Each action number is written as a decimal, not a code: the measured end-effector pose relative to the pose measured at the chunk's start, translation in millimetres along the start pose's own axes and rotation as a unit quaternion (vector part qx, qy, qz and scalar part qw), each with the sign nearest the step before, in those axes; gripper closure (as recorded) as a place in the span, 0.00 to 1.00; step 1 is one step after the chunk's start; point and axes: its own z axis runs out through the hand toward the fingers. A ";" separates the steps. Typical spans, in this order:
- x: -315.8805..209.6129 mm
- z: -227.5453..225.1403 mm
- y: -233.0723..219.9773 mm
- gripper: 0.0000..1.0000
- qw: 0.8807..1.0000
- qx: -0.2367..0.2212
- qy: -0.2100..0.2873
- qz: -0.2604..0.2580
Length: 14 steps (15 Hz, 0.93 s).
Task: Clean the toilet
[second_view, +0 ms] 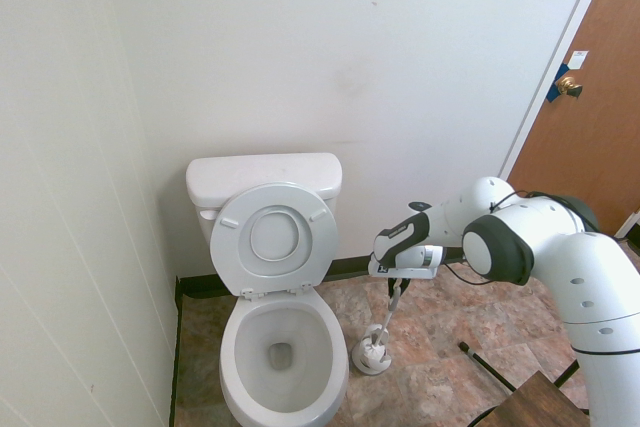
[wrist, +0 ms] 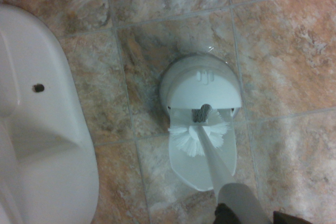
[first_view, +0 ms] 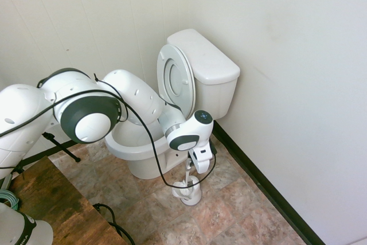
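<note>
The gripper (second_view: pixel 397 285) is pointed straight down and is closed on the top of the brush (second_view: pixel 386 319) handle, as is seen in both exterior views. The brush is held at a slant: its handle runs down from the fingers to the bristle head, which in the wrist view is seen at the mouth of the holder (wrist: pixel 201 109), partly out of the shell but not clear of it. The holder stands on the tiled floor (second_view: pixel 450 327), just beside the right flank of the toilet (second_view: pixel 283 347) as the second exterior view shows it, and apart from it.

The toilet is set against the far wall, in the corner, with its tank (second_view: pixel 264 179) at the back. The seat and lid (second_view: pixel 275 239) are raised and lean against the tank, so the bowl (second_view: pixel 283 352) lies open. A little water is seen at the bottom of the bowl; no foam or cleaner can be made out on the porcelain. To the near right a brown wooden surface (second_view: pixel 530 402) is seen, and a brown door (second_view: pixel 585 107) at the far right.

As for progress, only the opening part seems to be done: the bowl is uncovered and the brush is grasped. The brush has yet to be drawn fully out of the holder, carried over the rim, lowered into the bowl and worked round the inside. Its return to the holder is then left as well.
</note>
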 end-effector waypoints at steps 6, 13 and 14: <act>-34.8 -80.3 42.8 1.00 1.000 0.009 0.019 -0.004; -85.1 -202.8 96.4 1.00 0.996 0.037 0.071 -0.028; -93.8 -227.6 97.8 1.00 0.996 0.039 0.078 -0.030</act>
